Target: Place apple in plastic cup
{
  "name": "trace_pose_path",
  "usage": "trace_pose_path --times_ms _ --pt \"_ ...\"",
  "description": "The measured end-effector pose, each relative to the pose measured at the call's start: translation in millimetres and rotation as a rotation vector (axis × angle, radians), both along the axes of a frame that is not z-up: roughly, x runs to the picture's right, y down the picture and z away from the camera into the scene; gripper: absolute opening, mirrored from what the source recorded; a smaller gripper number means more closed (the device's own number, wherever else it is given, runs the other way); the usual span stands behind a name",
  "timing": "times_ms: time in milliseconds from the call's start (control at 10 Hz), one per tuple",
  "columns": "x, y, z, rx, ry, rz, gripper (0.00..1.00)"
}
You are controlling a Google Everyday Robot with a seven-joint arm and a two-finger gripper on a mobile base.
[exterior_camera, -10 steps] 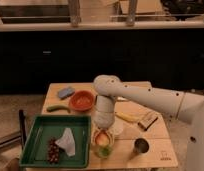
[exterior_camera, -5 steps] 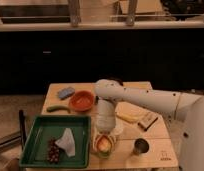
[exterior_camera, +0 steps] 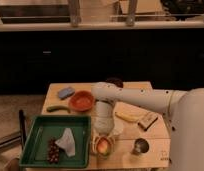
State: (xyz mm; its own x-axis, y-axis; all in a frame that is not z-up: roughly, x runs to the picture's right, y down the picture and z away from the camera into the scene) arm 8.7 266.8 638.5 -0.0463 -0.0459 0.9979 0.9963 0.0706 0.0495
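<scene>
My arm is clad in smooth, off-white rounded shells: a thick tubular link with a row of small dark dots along its side, a bulbous elbow joint, and a shorter cylindrical forearm. A broad pale curved housing bulks at the table's right edge. My gripper [exterior_camera: 104, 141] sits near the table's front edge; it looks pale and yellowish.

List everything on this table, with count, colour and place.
apple: 1, yellow-orange, in the cup at the front edge
plastic cup: 1, pale green, front centre
steel cup: 1, silver, front right
tray: 1, green, front left
grapes: 1 bunch, dark red, in tray
bowl: 1, orange, back left
banana: 1, yellow, right of arm
sponge: 1, blue, back left
table: 1, light wood
gripper: 1, white, directly above cup
</scene>
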Motion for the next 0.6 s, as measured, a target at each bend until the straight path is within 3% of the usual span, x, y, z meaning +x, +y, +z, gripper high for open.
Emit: trace_pose_path --times_ms 200,300,600 --pt "1.5 0.6 0.7 -0.006 0.008 -0.007 0.71" --pt "1.0 0.3 0.6 -0.006 0.008 -0.008 0.77" --pt "-0.3 -1.2 1.4 -0.002 0.013 -0.01 0.8"
